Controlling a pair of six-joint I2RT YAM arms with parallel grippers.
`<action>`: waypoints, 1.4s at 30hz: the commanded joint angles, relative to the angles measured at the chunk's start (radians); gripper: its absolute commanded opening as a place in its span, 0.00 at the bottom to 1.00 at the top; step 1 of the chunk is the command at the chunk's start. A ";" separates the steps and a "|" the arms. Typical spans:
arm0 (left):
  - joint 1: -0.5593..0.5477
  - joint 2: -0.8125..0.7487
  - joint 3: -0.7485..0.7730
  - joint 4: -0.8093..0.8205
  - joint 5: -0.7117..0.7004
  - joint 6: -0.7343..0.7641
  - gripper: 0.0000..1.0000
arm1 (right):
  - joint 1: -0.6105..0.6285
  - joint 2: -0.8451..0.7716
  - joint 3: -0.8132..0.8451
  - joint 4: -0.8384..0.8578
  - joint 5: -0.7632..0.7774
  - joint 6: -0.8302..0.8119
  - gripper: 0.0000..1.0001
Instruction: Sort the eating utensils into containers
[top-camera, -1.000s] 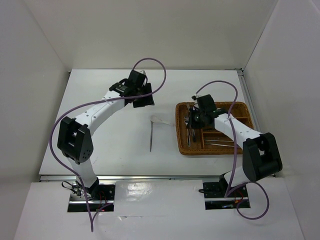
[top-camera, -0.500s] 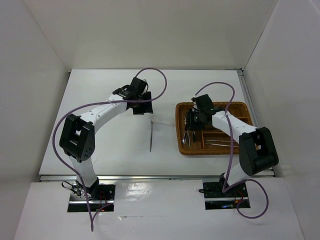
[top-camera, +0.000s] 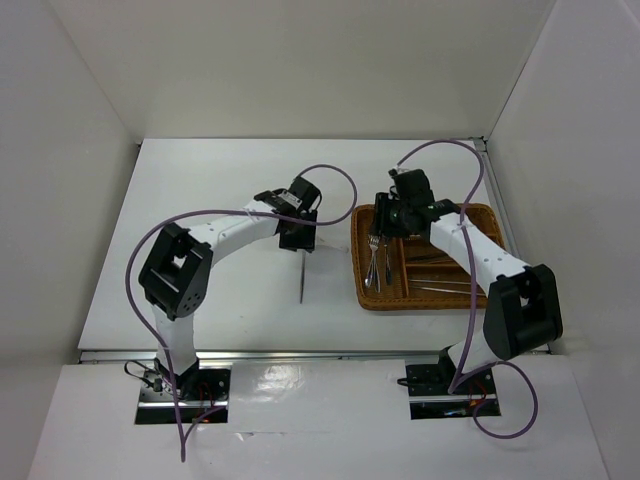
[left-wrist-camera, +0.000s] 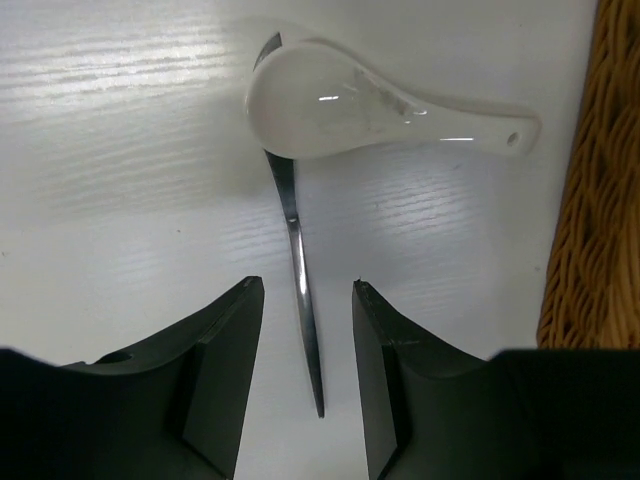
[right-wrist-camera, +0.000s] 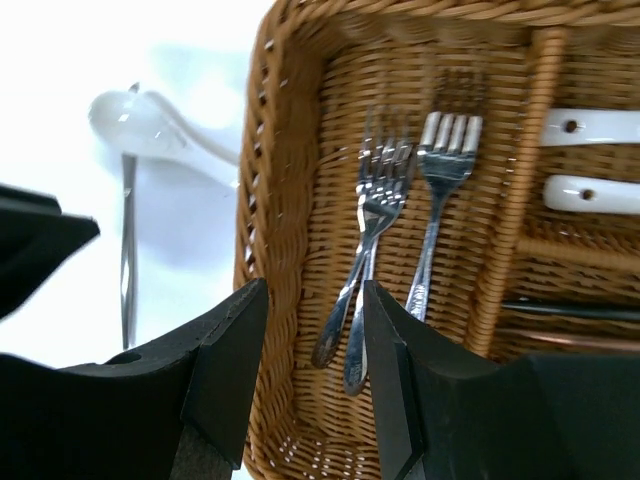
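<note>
My left gripper (top-camera: 297, 237) is open and low over the table. In the left wrist view its fingertips (left-wrist-camera: 307, 288) straddle a slim silver metal piece (left-wrist-camera: 295, 230) without touching it. A white ceramic soup spoon (left-wrist-camera: 330, 100) lies across that piece's far end. My right gripper (top-camera: 386, 218) is open and empty above the long left compartment of the brown wicker tray (top-camera: 430, 303). Three silver forks (right-wrist-camera: 375, 200) lie in that compartment. Two white soup spoons (right-wrist-camera: 590, 125) lie in a smaller section.
Slim metal pieces (top-camera: 440, 285) lie in the tray's near sections. The tray's left wall (left-wrist-camera: 590, 200) stands close to the right of the left gripper. The slim piece on the table reaches toward the near edge (top-camera: 302, 275). White walls enclose the table.
My left gripper has moved nearer, from the far middle of the table to over the white spoon and the slim piece. My right gripper has shifted toward the tray's far left end.
</note>
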 joint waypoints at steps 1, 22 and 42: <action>-0.008 0.012 0.004 -0.026 -0.054 -0.016 0.54 | 0.002 -0.050 0.033 0.025 0.106 0.048 0.51; -0.076 0.118 -0.060 -0.047 -0.103 -0.076 0.40 | -0.137 -0.168 -0.015 0.048 0.116 0.174 0.57; 0.087 -0.074 -0.240 0.068 -0.060 -0.193 0.15 | -0.137 -0.176 -0.044 0.202 -0.247 0.083 0.57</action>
